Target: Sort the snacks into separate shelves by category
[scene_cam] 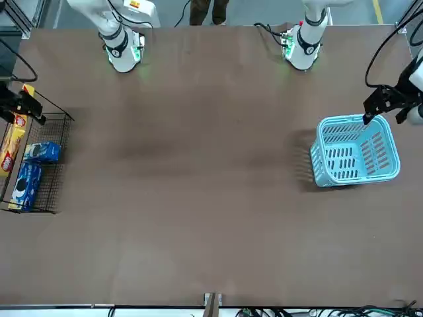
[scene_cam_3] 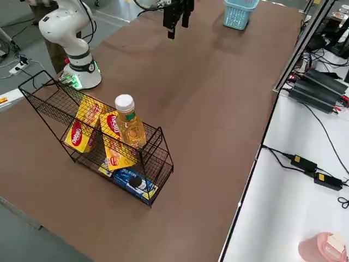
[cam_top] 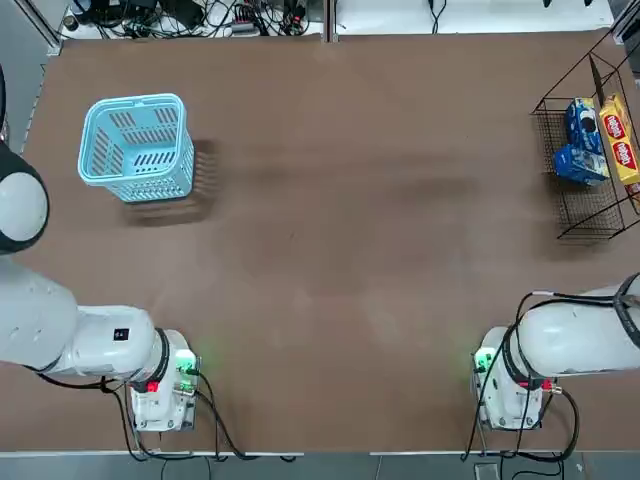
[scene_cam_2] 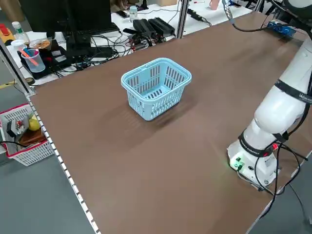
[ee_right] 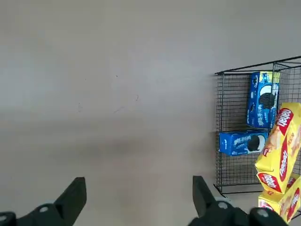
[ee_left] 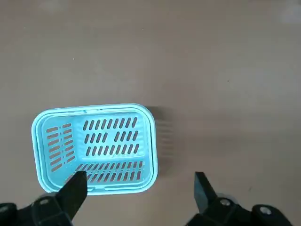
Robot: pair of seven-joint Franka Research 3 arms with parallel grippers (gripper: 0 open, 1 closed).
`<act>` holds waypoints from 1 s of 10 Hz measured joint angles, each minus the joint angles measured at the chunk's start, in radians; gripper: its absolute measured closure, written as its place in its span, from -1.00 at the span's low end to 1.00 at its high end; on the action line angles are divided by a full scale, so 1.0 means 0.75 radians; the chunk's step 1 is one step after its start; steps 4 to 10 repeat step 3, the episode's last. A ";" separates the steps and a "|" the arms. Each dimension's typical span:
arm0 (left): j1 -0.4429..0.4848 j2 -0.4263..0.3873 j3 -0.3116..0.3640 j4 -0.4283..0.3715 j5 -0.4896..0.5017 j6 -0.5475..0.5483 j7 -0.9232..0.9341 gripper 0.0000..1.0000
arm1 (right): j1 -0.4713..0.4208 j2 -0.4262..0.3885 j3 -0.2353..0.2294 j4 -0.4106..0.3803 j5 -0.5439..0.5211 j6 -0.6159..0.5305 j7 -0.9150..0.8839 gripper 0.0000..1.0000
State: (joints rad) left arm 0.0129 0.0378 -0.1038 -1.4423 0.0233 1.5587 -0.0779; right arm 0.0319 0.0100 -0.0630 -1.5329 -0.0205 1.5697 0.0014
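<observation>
The black wire shelves [cam_top: 588, 210] stand at the table's right edge. In them lie two blue snacks [ee_right: 263, 99] [ee_right: 242, 142] beside yellow-orange snacks [ee_right: 280, 146] with red oval logos. The right side view shows two yellow packets [scene_cam_3: 79, 134] [scene_cam_3: 114, 144] leaning in the rack, with a blue one [scene_cam_3: 133, 183] lying low at its end. My right gripper [ee_right: 138, 182] hangs open and empty high over the bare table, beside the rack. My left gripper [ee_left: 139, 178] hovers open and empty over the edge of the light-blue basket [ee_left: 94, 110].
The light-blue plastic basket [cam_top: 135, 100] sits empty at the far left. A bottle of yellow drink [scene_cam_3: 129, 123] with a white cap stands in the rack among the packets. Both arm bases [cam_top: 165, 385] [cam_top: 510, 385] sit on the near edge. Brown tabletop stretches between basket and rack.
</observation>
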 joint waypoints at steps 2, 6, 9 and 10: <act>0.000 0.000 0.001 0.000 0.000 0.000 0.001 -1.00 | 0.008 0.000 -0.001 -0.039 0.000 0.044 -0.002 -0.99; 0.000 0.000 0.001 0.000 0.000 0.000 0.001 -1.00 | 0.010 0.000 -0.002 -0.044 0.000 0.045 -0.003 -0.99; 0.000 0.000 0.001 0.000 0.000 0.000 0.001 -1.00 | 0.010 0.000 -0.002 -0.044 0.000 0.045 -0.003 -0.99; 0.000 0.000 0.001 0.000 0.000 0.000 0.001 -1.00 | 0.010 0.000 -0.002 -0.044 0.000 0.045 -0.003 -0.99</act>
